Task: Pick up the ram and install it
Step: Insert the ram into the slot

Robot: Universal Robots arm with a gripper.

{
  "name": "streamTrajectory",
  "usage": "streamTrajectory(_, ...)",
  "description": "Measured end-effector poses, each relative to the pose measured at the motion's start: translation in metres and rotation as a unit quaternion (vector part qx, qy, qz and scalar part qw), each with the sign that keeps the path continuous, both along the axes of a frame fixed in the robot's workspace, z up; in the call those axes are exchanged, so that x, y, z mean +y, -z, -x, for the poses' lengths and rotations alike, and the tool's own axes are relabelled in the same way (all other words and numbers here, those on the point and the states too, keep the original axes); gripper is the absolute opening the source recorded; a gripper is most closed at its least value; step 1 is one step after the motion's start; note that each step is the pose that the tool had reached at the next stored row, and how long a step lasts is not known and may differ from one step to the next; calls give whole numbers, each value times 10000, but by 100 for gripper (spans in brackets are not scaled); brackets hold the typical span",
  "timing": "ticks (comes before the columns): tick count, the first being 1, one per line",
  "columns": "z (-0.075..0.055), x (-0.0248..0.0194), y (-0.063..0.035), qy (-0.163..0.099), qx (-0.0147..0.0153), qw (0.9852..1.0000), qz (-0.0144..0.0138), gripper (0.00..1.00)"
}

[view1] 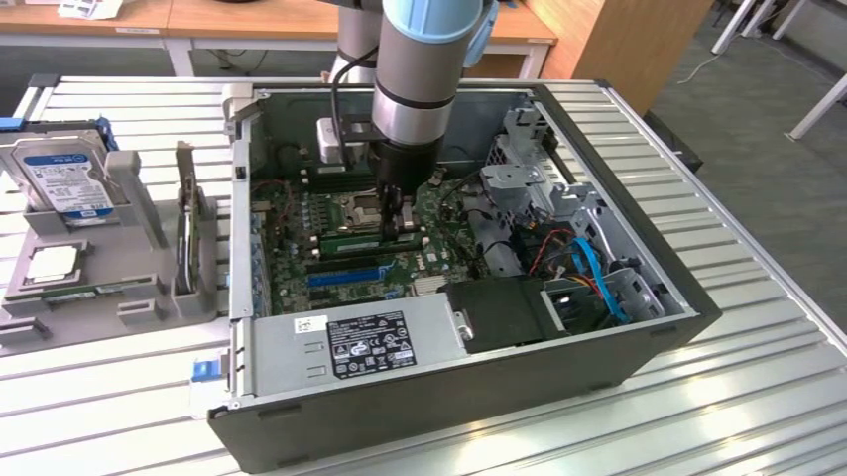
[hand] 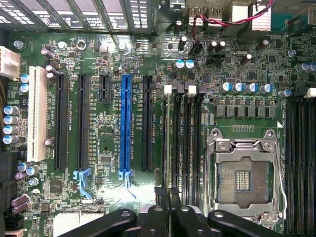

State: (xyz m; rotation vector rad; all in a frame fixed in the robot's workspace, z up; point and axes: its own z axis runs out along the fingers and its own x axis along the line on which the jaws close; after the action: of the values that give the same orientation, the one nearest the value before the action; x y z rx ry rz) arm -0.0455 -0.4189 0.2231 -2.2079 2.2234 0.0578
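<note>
Ram [view1: 351, 241] clenched in gripper [view1: 393, 233] at board [hand: 106, 143] middle, beside socket [hand: 244, 180]; to be kept square, pressed evenly.

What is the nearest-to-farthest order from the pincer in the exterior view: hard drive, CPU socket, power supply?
1. CPU socket, beside the pincer.
2. Power supply, along the case's near wall.
3. Hard drive, outside the case, the exterior view's left.

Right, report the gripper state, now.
Gripper: closed on the long thin green ram stick, down at the black memory slots.
</note>
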Motion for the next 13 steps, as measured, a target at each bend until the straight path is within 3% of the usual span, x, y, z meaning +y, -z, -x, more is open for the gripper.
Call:
streamTrajectory(1,0,0,0,0,0,10000,0,13)
streamTrajectory(2,0,0,0,0,0,10000,0,19)
streamTrajectory(13,0,0,-1,0,0,10000,1,20)
